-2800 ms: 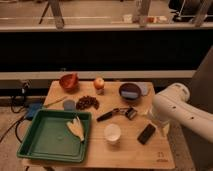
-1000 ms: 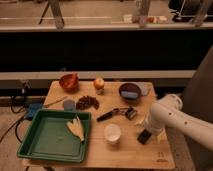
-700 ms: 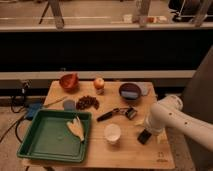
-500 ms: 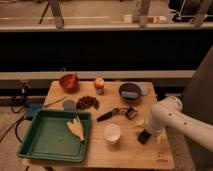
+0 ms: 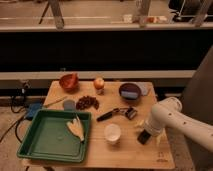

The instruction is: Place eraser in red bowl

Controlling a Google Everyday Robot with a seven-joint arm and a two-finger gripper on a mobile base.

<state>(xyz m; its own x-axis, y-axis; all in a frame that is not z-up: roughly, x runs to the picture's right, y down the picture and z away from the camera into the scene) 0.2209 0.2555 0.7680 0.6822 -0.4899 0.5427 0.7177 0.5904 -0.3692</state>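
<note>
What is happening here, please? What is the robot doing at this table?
The robot's arm reaches in from the right, and its gripper is down at the black eraser, which lies near the right front of the wooden table. Whether it already grips the eraser cannot be told. The red bowl stands at the far left corner, across the table, so the eraser is not yet in it. A white cup and a green tray lie between them.

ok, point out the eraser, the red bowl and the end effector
eraser point(image 5: 143, 138), camera view, exposed lower end.
red bowl point(image 5: 68, 80), camera view, inner wall.
end effector point(image 5: 147, 129), camera view, tip, directly over the eraser.
</note>
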